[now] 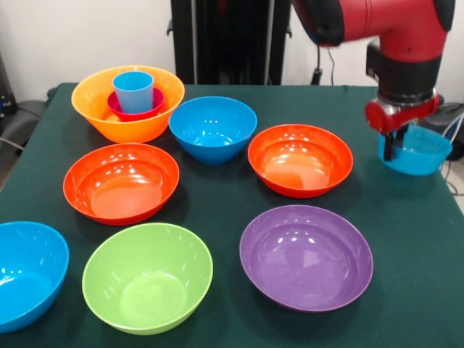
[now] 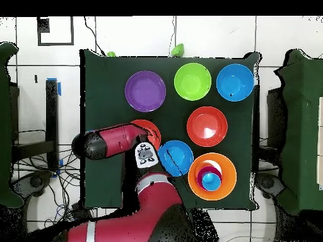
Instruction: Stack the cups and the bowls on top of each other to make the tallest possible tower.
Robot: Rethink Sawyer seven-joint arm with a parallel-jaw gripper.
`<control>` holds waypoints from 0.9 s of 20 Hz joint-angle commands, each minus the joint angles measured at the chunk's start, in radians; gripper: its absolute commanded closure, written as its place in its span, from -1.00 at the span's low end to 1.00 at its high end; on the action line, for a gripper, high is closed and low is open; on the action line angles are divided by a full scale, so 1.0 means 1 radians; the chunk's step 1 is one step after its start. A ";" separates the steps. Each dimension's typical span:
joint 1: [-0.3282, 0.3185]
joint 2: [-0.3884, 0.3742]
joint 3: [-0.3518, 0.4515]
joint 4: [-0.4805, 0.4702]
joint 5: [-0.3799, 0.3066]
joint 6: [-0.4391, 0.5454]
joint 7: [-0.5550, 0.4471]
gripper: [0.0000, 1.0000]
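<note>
Front view shows my gripper (image 1: pixel 395 145) clamped on the rim of the small pale-blue bowl (image 1: pixel 417 154), held off the table's edge (well apart from the tower). I judge the carry should stay level and high over the other bowls, ending centred above the light-blue tumbler (image 1: pixel 133 90) in the yellow-orange bowl (image 1: pixel 127 123)

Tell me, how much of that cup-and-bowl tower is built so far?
A start is made: the light-blue tumbler sits in the small magenta bowl, nested in the yellow-orange bowl. In hand: the tool grips the rim of a small pale-blue bowl, lifted at the table's edge, away from the stack. Left: the blue, two red-orange, purple, lime green and second blue bowls lie separate.
</note>
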 commanded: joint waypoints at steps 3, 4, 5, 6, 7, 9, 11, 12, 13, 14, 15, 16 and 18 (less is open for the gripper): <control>-0.078 -0.199 0.108 0.118 0.062 0.192 0.045 1.00; -0.086 -0.202 0.114 0.123 0.063 0.186 0.046 1.00; -0.106 -0.210 0.133 0.135 0.070 0.188 0.036 1.00; -0.127 -0.219 0.152 0.147 0.076 0.190 0.027 1.00; -0.142 -0.223 0.165 0.156 0.079 0.190 0.021 1.00; -0.171 -0.232 0.192 0.173 0.085 0.190 0.007 1.00; -0.211 -0.242 0.221 0.196 0.084 0.191 -0.020 1.00; -0.229 -0.245 0.230 0.210 0.078 0.180 -0.025 1.00; -0.256 -0.246 0.247 0.220 0.072 0.183 -0.044 1.00; -0.275 -0.249 0.259 0.227 0.069 0.188 -0.055 1.00; -0.310 -0.259 0.284 0.246 0.071 0.197 -0.075 1.00; -0.334 -0.264 0.301 0.256 0.069 0.203 -0.085 1.00; -0.393 -0.281 0.343 0.277 0.070 0.230 -0.115 1.00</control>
